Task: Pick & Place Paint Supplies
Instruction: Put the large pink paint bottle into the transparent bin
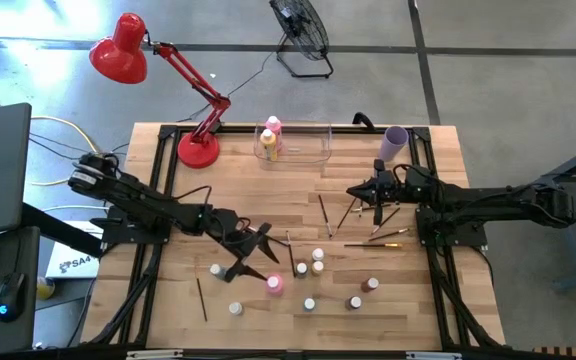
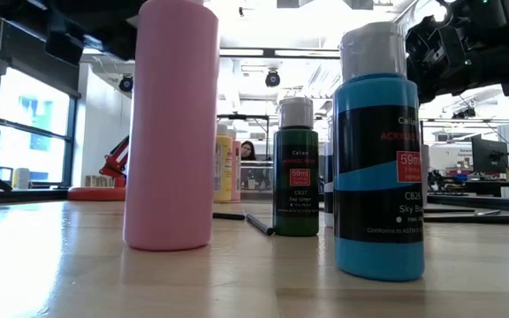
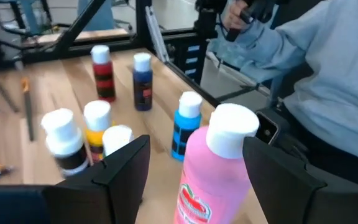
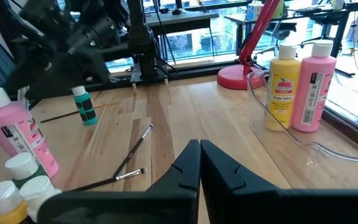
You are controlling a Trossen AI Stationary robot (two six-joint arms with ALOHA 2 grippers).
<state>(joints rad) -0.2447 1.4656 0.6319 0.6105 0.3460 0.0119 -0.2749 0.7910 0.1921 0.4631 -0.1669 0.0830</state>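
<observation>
**Observer:** What's nearest your working hand?

**Operator:** In the high view my left gripper (image 1: 260, 252) sits left of centre in the lower half, fingers spread wide. The pink bottle (image 1: 274, 284) stands at its tips, low in the frame. In the left wrist view the same bottle (image 3: 211, 168) fills the lower middle, its white cap between my two dark fingers (image 3: 124, 167), and I see no contact yet.

**Observer:** How do you take it cleanly?

**Operator:** I judge I should centre the body between the pads, grip below the cap, and close slowly; it's tall and could tip. The blue bottle (image 3: 186, 126) just beyond it could get nudged.

**Observer:** And farther out?

**Operator:** Small white-capped bottles (image 1: 317, 256) scatter across the lower middle, paintbrushes (image 1: 375, 241) lie right of centre. My right gripper (image 1: 362, 192) hangs there, fingers pressed together, holding nothing I can see. At the top centre the clear bin (image 1: 308, 148) holds a yellow bottle (image 4: 281, 85) and another pink one (image 4: 311, 84).
</observation>
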